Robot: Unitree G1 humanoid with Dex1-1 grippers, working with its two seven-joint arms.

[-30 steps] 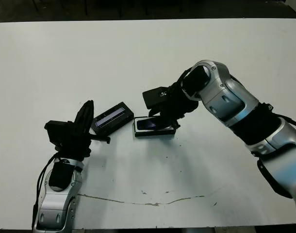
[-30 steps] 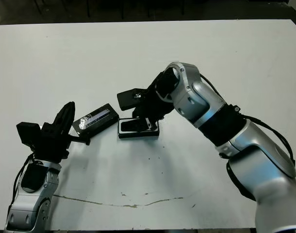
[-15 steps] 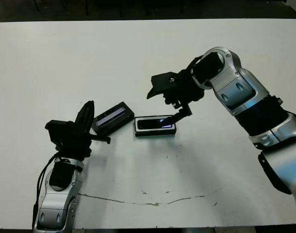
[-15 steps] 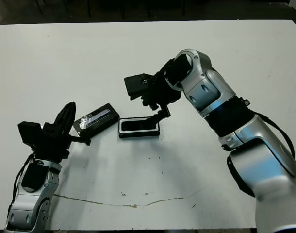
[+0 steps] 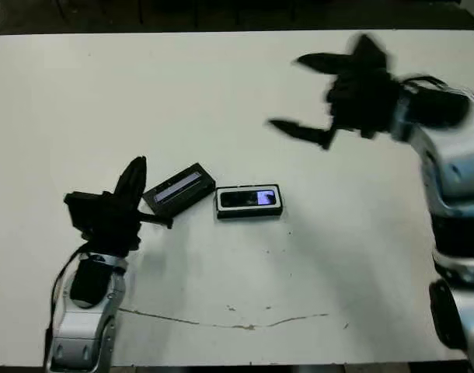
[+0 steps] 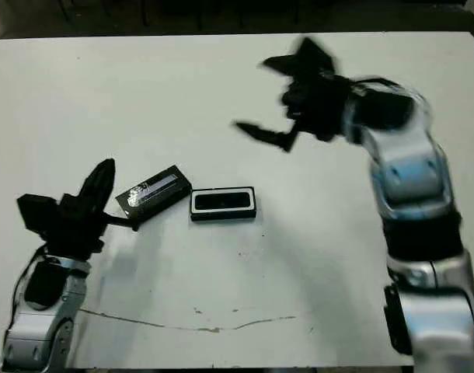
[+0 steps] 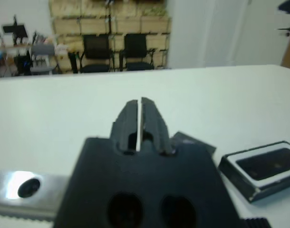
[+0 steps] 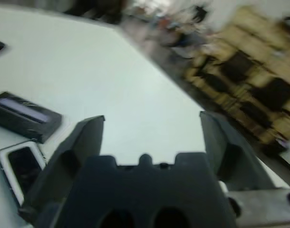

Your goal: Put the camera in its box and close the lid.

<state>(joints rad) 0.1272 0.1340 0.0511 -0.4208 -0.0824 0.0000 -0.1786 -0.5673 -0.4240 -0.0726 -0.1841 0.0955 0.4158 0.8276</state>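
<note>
Right wrist view shows the right end effector (image 8: 149, 142) spread wide and empty above the surface (image 5: 221, 93). Left end effector (image 7: 139, 118) is pressed together beside the lid (image 5: 179, 189). Camera (image 5: 249, 199), screen dark, lies inside the box (image 5: 249, 211).

The two head views look forward and down from above the near edge of the white table (image 5: 221, 78), taking in nearly its whole top with both arms, the right eye's picture shifted slightly sideways. The left wrist view looks low and close along the left gripper (image 7: 138, 118) across the table toward a room with chairs and shelves. The right wrist view looks down from higher between the right gripper's (image 8: 152, 137) spread fingers; all four share the box (image 5: 249, 201) and the lid (image 5: 179, 189).
</note>
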